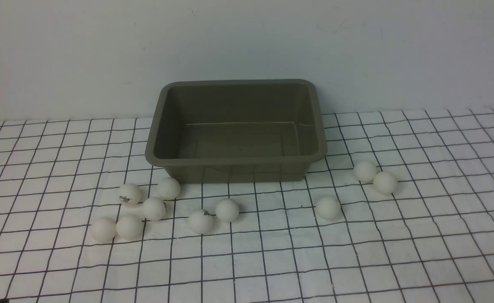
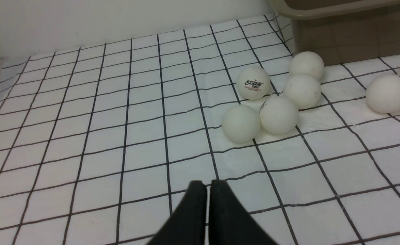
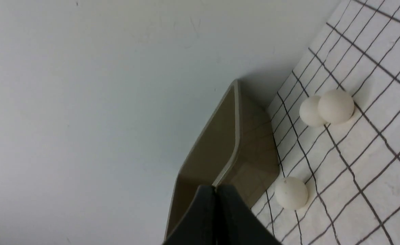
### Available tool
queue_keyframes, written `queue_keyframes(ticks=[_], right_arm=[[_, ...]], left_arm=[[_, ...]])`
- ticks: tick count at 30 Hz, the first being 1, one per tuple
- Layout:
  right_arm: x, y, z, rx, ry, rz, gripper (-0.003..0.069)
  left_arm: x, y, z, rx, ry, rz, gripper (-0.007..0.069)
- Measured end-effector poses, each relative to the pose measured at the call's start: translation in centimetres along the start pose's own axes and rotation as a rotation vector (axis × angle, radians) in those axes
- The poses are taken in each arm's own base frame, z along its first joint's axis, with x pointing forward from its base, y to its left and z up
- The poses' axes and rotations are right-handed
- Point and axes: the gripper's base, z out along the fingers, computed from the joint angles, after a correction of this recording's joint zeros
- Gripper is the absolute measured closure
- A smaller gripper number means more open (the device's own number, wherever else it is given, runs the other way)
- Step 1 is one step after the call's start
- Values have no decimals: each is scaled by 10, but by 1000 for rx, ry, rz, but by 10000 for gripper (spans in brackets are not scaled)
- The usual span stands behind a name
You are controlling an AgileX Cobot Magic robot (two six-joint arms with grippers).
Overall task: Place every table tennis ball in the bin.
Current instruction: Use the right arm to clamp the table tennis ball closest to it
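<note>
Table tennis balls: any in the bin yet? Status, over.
Left gripper shut, empty. Right gripper shut, empty. All ten table tennis balls on the checked cloth, bin empty. Nothing blocking.

Front cam: on robot's side, betw. the arms, looks fwd and a bit down across the worktop point(image 1: 247, 269) to the wall point(image 1: 247, 38). Wide shot, takes in the whole bin point(image 1: 236, 161) and all table tennis balls point(image 1: 227, 210).

Left wrist cam: low, near the worktop, looks past left pincer point(image 2: 208, 185) twd bin's near corner, close on the left-hand cluster. Shares w/ front the logo ball point(image 2: 253, 83) and its neighbours.

Right wrist cam: rolled sideways, so wall fills most of frame. Looks past right pincer point(image 3: 216, 189) twd bin's right end. Shares w/ front the three right-hand balls point(image 3: 336, 106).
</note>
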Motion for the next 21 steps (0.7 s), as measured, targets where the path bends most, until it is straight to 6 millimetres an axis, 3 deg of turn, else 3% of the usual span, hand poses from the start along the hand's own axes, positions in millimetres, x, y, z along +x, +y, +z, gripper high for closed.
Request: queue_keyframes(ticks=[7, 14, 21], right_arm=[[-5, 0, 0, 3, -50, 0, 676], [-25, 1, -4, 12, -263, 3, 676], [-53, 65, -23, -108, -380, -401, 676]], left_arm=[[0, 0, 0, 0, 0, 0, 629], [0, 0, 0, 0, 0, 0, 629], [0, 0, 0, 0, 0, 0, 629]])
